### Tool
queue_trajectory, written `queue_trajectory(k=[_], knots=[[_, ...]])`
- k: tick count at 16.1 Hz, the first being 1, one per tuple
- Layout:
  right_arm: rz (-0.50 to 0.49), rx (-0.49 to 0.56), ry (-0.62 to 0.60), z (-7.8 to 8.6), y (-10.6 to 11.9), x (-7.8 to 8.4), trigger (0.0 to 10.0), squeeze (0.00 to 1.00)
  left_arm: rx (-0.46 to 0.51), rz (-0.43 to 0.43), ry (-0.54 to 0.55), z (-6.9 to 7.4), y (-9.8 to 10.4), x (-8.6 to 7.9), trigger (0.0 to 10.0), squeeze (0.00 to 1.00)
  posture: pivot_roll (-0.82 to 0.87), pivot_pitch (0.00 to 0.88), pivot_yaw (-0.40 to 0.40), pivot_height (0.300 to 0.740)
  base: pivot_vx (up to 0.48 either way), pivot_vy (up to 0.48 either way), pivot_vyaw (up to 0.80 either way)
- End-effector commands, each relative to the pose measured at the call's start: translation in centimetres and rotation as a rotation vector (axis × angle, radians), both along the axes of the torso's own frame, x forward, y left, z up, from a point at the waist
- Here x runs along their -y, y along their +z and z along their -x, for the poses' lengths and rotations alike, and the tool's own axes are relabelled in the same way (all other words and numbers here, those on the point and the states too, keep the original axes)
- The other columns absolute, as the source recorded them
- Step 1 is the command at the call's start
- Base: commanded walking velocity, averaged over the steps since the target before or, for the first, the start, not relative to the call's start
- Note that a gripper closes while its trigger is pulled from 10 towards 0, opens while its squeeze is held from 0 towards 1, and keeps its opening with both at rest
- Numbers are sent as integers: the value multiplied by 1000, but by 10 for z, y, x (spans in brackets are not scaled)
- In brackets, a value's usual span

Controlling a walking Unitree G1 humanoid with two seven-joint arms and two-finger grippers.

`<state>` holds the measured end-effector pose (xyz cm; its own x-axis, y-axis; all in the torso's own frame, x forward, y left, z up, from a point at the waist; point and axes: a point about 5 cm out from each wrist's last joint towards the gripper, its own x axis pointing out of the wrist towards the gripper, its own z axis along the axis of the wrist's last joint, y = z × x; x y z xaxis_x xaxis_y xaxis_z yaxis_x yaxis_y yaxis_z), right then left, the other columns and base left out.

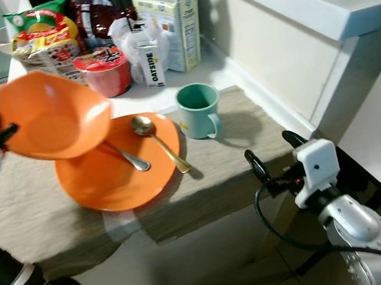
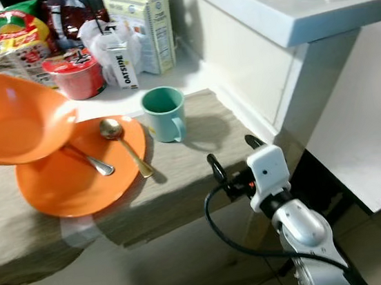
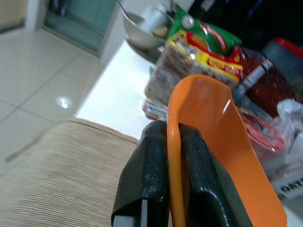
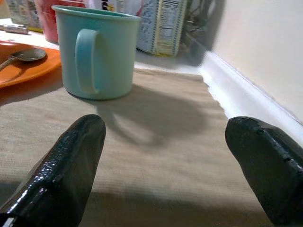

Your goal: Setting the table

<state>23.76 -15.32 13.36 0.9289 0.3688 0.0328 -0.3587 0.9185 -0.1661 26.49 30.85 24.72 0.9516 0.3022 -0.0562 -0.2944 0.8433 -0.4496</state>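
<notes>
Orange bowl (image 1: pixel 44 115): held tilted in the air over the left part of the orange plate, hollow facing up and toward the camera, nothing inside.
Left gripper (image 3: pixel 173 142): fingers (image 3: pixel 147 170) pinched tight on the bowl's rim, one inside the wall and one outside.
Orange plate (image 1: pixel 112 183): flat on the beige mat, partly under the bowl; two spoons lying on it.
Gold spoon (image 1: pixel 157 139): bowl end near the plate's far edge, handle running out over the near right rim onto the mat.
Silver spoon (image 1: pixel 128 158): on the plate's middle, one end hidden beneath the orange bowl.
Teal mug (image 1: pixel 198 109): upright on the mat just beside the plate's right edge, handle toward the front; inside looks empty.
Beige mat (image 1: pixel 227 159): spread over the white counter, front edge draped down.
Right gripper (image 4: pixel 170 165): low at the mat's front edge, fingers spread wide, holding nothing, aimed at the mug and well short of it.
Small carton (image 1: pixel 150 60): behind the mug, "OATSIDE" printed down its side.
Tall carton (image 1: pixel 170 20): behind the small one, side panel of fine print too small to read.
Red cup (image 1: pixel 104 71): lidded noodle cup, lettering unreadable.
Snack bags (image 1: pixel 41 32): green, yellow and red packaging at the back left, text unclear.
Metal bowl (image 3: pixel 142 30): beyond the bags, contents unclear.
</notes>
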Motion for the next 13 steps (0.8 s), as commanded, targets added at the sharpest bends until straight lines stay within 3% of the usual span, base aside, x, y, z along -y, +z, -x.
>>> queue_trajectory(k=[1,4,7,9,10,13], knots=[[-11,1,-3,-4,0,3,10000,0,139,-35,-46,7,17,8,0,0,-49,0,5,740,0,0,0],[-13,5,3,-8,2,4,10000,0,227,3,-140,12,20,26,0,0,-39,0,0,740,0,0,0],[-13,15,17,-11,4,0,10000,0,315,73,-263,18,20,56,0,0,-35,0,-1,740,0,0,0],[-33,60,-2,-11,11,2,10000,0,319,58,-286,23,11,72,0,0,-35,0,0,740,0,0,0],[-57,60,-17,-24,0,2,10000,0,313,27,-278,27,6,80,0,0,-38,0,1,740,0,0,0],[-85,75,-20,-30,0,-3,10000,0,326,80,-260,30,1,87,0,0,-29,0,0,740,0,0,0]])
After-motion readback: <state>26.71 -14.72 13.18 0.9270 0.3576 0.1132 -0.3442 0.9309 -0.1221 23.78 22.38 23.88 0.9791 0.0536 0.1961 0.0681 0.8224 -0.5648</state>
